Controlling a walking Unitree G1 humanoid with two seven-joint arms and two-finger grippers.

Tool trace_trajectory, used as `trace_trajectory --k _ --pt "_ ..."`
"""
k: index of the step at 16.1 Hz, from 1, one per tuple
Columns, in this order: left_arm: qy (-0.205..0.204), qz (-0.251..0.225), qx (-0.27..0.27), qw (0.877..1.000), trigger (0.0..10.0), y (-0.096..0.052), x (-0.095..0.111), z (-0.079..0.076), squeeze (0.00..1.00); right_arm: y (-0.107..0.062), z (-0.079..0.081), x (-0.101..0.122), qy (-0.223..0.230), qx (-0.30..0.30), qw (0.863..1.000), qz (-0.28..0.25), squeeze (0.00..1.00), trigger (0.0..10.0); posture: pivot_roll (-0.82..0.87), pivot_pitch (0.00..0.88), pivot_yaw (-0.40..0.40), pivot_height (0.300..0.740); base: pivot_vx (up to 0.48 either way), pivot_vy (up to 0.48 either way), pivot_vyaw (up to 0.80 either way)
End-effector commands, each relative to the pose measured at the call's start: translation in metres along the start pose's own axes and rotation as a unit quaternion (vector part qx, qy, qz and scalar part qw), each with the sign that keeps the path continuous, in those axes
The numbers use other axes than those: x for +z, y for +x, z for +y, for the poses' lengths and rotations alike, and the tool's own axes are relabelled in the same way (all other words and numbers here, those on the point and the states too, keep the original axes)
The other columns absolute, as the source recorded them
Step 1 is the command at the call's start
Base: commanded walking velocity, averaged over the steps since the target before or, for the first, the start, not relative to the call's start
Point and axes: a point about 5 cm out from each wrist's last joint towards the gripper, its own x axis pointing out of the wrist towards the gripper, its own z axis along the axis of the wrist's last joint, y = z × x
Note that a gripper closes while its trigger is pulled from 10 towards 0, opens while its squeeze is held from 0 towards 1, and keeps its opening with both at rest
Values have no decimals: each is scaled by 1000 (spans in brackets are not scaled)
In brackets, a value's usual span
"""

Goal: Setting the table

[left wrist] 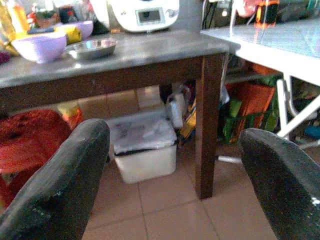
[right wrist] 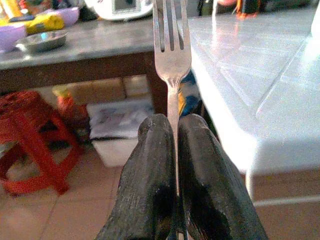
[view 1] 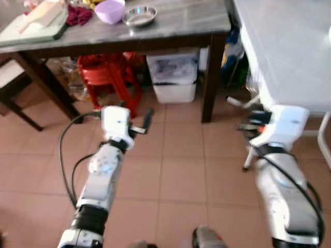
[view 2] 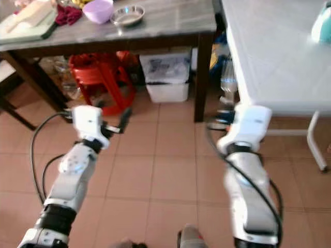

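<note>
While the robot is standing on the tiled floor between two tables, its right gripper (right wrist: pixel 175 150) is pinching a fork (right wrist: pixel 171 45) by the handle, fingers pressed together on the metal, with the tines projecting forward past the fingertips, so the fork's long axis is running straight along the gripper. The white table (view 1: pixel 289 46) is lying just ahead and to the robot's right of that gripper, its near edge close beside the fork in the right wrist view, and the right arm is plainly the nearer one to it; I judge the coming move is turning on lifting the fork above that edge and carrying it rightward over the top before laying it flat. The left gripper (left wrist: pixel 170 165) is hanging with its fingers spread wide and holding nothing, pointing toward the dark wooden table (view 1: pixel 170 26), where a purple bowl (view 1: pixel 109 10) and a steel dish (view 1: pixel 139 15) are sitting side by side. A white appliance (left wrist: pixel 145 12) at the back is showing a small display, but no brand or writing is readable anywhere.
</note>
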Motion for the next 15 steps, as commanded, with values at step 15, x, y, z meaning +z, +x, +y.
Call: trace_trajectory --k 15 --pt "26 3 37 999 10000 -2 2 18 0 -5 8 3 5 17 1000 -10 0 10000 -182 196 108 740 385 0 253"
